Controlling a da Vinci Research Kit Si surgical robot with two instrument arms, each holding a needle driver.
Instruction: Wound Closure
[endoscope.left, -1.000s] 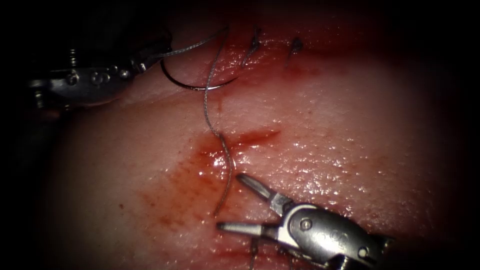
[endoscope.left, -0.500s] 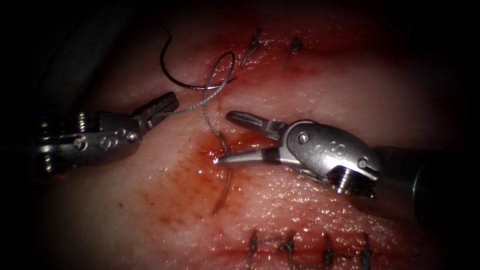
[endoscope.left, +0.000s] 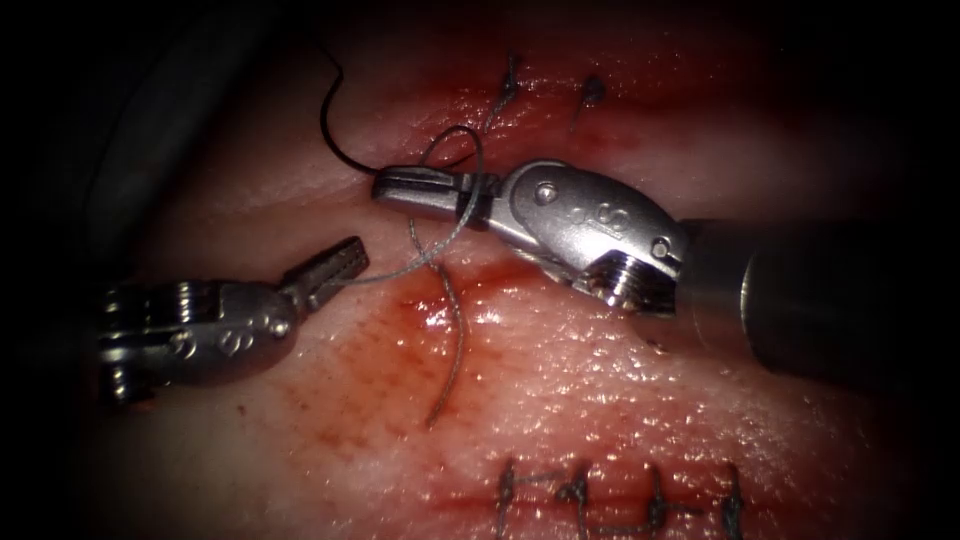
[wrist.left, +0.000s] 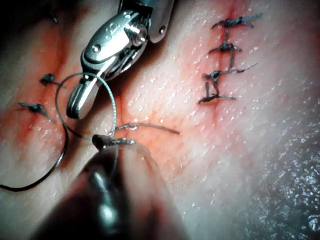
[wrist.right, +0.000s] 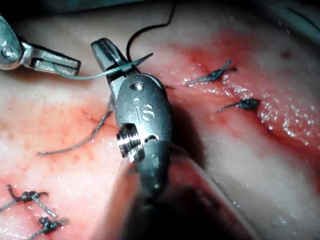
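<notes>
Thread (endoscope.left: 455, 330), thin grey braided, limp: my left tool (endoscope.left: 335, 270) grips it; right tool (endoscope.left: 415, 190) clenched, curved steel needle (endoscope.left: 335, 140) loose beyond.

Endoscope looks down from above and in front at the tissue (endoscope.left: 640, 400), mid-range. My wrist views ride each shaft, very close. All three share the thread (endoscope.left: 455, 340) (wrist.left: 150, 127) (wrist.right: 75, 145) and my right tool (endoscope.left: 415, 188) (wrist.left: 80, 102) (wrist.right: 107, 55).
</notes>
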